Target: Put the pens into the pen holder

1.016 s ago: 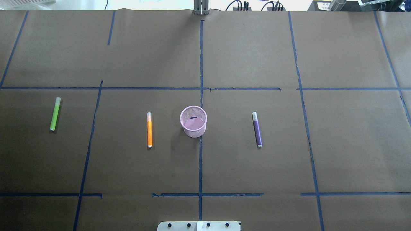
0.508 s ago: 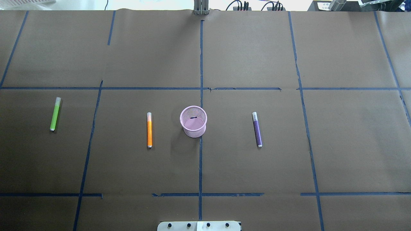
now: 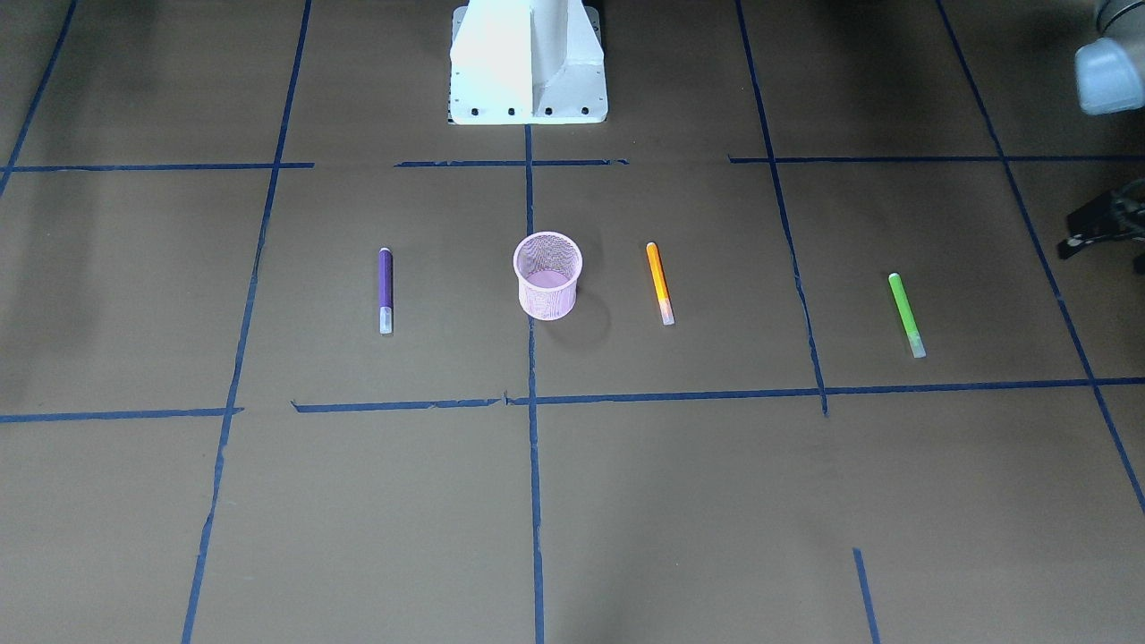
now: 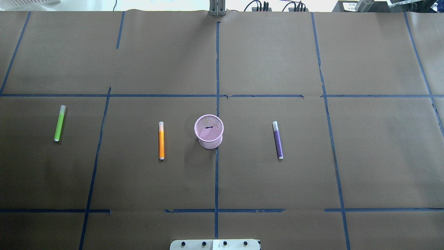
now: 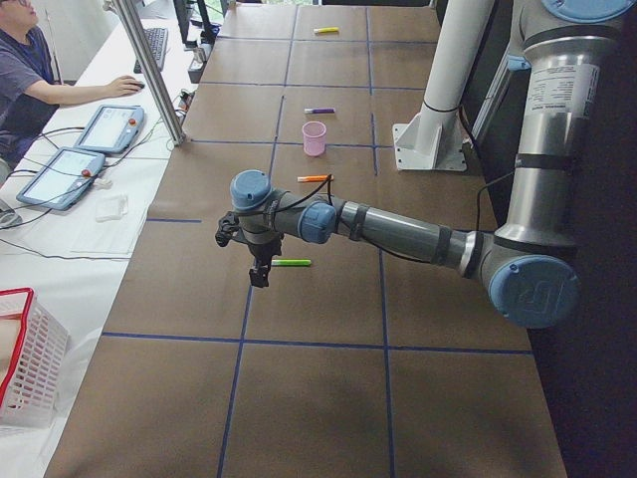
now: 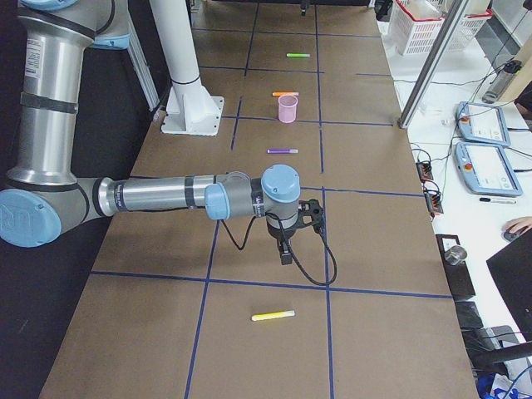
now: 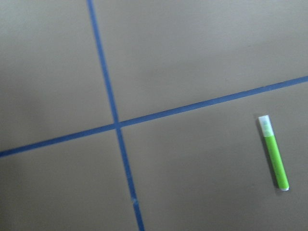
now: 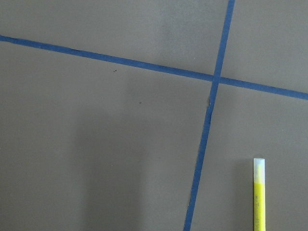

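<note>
1. Left arm (image 5: 398, 231) reaches out low, near level. The left gripper (image 5: 258, 280) points down above the table (image 4: 277, 52), far off the pen holder's (image 4: 210, 142) left, past the green pen (image 4: 59, 123). Finger gap: fully open.
2. Right arm (image 6: 158, 198) mirrors it. The right gripper (image 6: 284, 253) is far off the pen holder's right, past the purple pen (image 4: 277, 140). Gap: can't tell.
3. Pen holder upright, pink mesh, small dark mark at its bottom.
4. Orange pen (image 4: 161, 140) lies just left of the pen holder, purple right, green farthest left. All flat, pale caps pointing the same way.
</note>
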Robot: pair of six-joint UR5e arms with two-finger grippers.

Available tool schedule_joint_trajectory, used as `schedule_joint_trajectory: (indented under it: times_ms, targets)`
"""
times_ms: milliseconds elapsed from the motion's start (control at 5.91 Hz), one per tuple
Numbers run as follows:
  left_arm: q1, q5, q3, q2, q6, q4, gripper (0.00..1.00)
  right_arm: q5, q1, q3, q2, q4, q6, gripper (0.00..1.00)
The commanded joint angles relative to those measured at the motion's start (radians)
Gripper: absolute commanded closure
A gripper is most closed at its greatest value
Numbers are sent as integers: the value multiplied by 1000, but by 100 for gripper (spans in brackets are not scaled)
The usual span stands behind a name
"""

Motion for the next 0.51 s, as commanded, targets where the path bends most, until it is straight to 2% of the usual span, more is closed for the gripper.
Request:
schedule_joint_trajectory:
  times_ms: [0,169,339]
  targets:
    - [166,111,123,-3,-378,-311,0,1,-6,-1,0,5,11,0]
    - [247,113,162,-6,-491,-414,0,1,-6,-1,0,5,11,0]
    - [292,171,165,-18,-530,-429,0,1,-6,-1,0,5,11,0]
